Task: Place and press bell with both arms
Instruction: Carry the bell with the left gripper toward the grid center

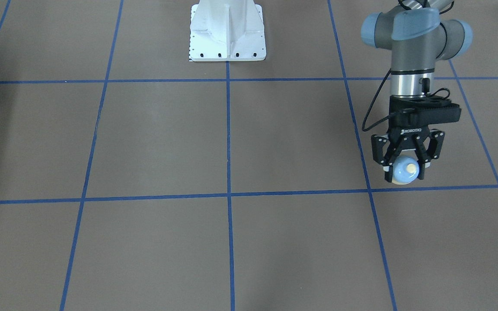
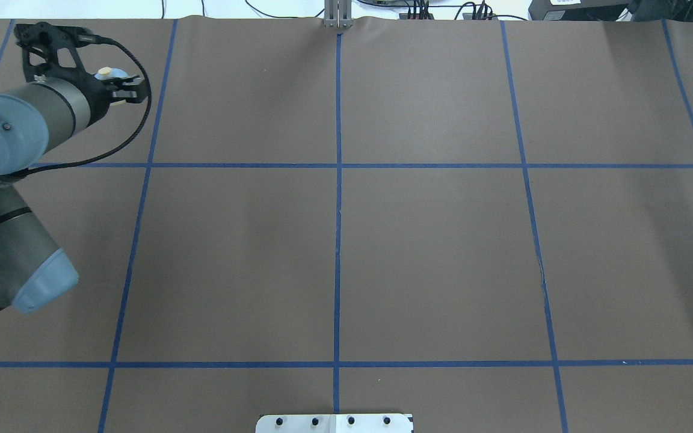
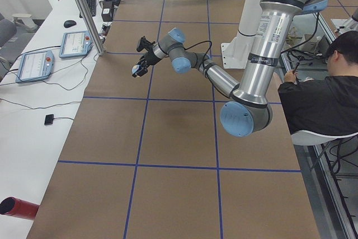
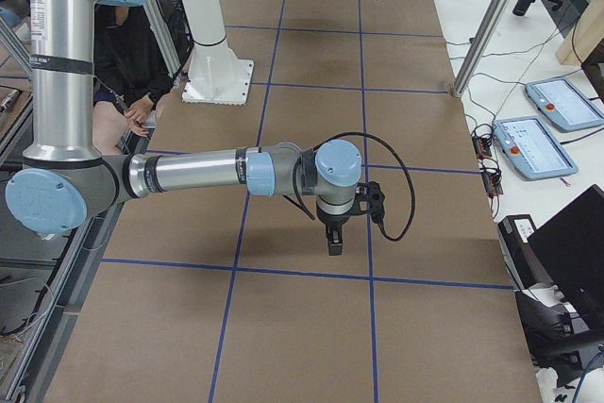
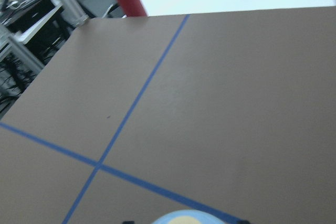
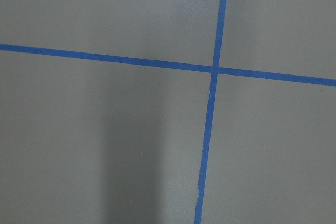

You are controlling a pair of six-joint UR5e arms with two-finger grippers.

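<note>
The light-blue bell (image 1: 404, 169) with its cream button is gripped between the fingers of my left gripper (image 1: 404, 174), which is shut on it. It is held tilted, well above the brown table, in the far left part of the overhead view (image 2: 107, 74). Its top edge shows at the bottom of the left wrist view (image 5: 184, 217). The right arm shows only in the exterior right view, where its gripper (image 4: 335, 243) points down well above the table. I cannot tell whether it is open or shut. The right wrist view shows only table and blue tape.
The white pedestal base (image 1: 227, 34) stands at the robot's side of the table. Blue tape lines (image 2: 338, 180) grid the brown cover. A red cylinder (image 3: 17, 208) lies on the white bench beside the table. Teach pendants (image 3: 72, 43) and a metal post (image 3: 84, 9) stand there too. A seated person (image 3: 319, 99) is behind the robot.
</note>
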